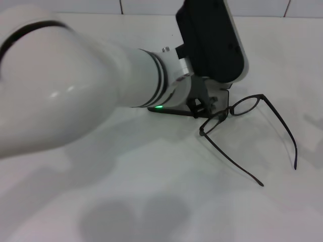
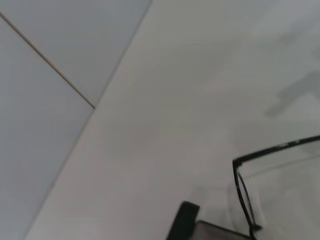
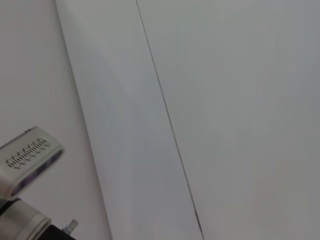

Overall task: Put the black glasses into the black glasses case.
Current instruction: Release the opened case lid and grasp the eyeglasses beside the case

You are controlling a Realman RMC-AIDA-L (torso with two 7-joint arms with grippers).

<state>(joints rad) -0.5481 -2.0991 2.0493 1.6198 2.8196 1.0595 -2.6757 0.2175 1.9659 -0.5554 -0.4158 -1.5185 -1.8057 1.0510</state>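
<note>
Head view shows the left gripper (image 1: 202, 107) low at the lens end of the black glasses (image 1: 246, 107), which lie unfolded on the white worktop (image 1: 151, 191) centre-right, likely for a frame pickup; whether it is clenched I cannot tell, and the case is unseen

Head view overlooks table (image 1: 151, 201); left wrist close, shares glasses (image 1: 242, 108).

We seem to be at a bare test bench or lab: a plain white table (image 1: 151, 201) against a white tiled wall (image 2: 45, 60) with thin grout seams, nothing homely about.
</note>
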